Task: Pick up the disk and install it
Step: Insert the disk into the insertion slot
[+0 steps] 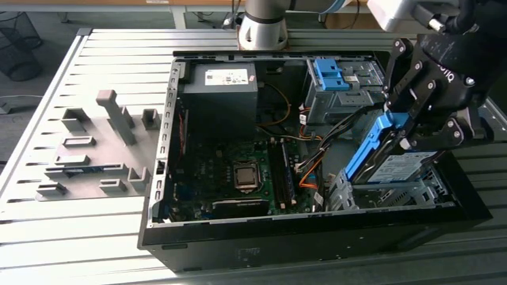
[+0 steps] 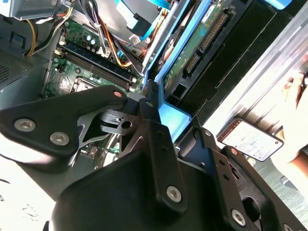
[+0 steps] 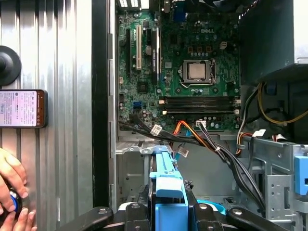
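Note:
The disk [image 1: 393,164], silver-grey with a white-and-blue label and blue rails, hangs tilted on edge over the metal drive cage [image 1: 388,195] at the near corner of the open computer case, on the exterior view's right. My gripper [image 1: 412,132] is shut on its upper end. In the first wrist view the disk's blue tab [image 3: 169,190] sits between my black fingers [image 3: 138,208], above the cage [image 3: 137,163]. The second wrist view shows the disk's green circuit-board underside [image 2: 192,53] and my gripper [image 2: 161,113] clamped on its blue rail.
Inside the case lie the motherboard [image 1: 237,172], orange and black cables [image 1: 313,160], a grey box with a white sticker [image 1: 222,89] and a bare blue bracket [image 1: 329,74]. A grey fixture [image 1: 95,148] stands on the exterior view's left. A phone [image 3: 21,108] and a person's hand [image 3: 9,178] rest beside the case.

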`<state>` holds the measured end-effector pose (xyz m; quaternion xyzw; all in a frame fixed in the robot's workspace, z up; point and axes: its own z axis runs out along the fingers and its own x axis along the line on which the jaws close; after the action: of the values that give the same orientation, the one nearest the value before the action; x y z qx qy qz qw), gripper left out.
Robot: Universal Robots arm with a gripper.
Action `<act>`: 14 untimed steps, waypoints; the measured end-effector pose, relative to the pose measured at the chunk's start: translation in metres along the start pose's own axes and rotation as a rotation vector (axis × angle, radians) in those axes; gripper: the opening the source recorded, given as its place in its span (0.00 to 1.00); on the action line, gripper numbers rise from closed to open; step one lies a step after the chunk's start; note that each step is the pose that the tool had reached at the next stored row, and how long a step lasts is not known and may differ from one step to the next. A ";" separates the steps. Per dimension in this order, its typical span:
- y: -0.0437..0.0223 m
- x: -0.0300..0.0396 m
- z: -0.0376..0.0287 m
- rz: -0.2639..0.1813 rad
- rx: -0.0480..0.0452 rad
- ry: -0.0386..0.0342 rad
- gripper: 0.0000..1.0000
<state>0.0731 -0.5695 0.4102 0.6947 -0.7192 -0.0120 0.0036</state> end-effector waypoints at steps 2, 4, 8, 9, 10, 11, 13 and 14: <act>-0.0001 0.0002 0.0036 0.000 0.0000 0.0000 0.37; -0.0002 0.0005 0.0072 0.000 0.0000 -0.0001 0.37; -0.0003 0.0009 0.0145 0.000 0.0000 -0.0001 0.37; -0.0004 0.0010 0.0163 0.000 0.0000 0.0000 0.37; -0.0004 0.0011 0.0180 0.000 0.0000 0.0000 0.37; -0.0005 0.0012 0.0196 0.000 0.0000 0.0000 0.37; -0.0005 0.0012 0.0202 0.000 0.0000 0.0006 0.37; -0.0005 0.0012 0.0202 0.000 0.0000 0.0012 0.37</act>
<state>0.0731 -0.5706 0.3900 0.6947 -0.7192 -0.0116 0.0040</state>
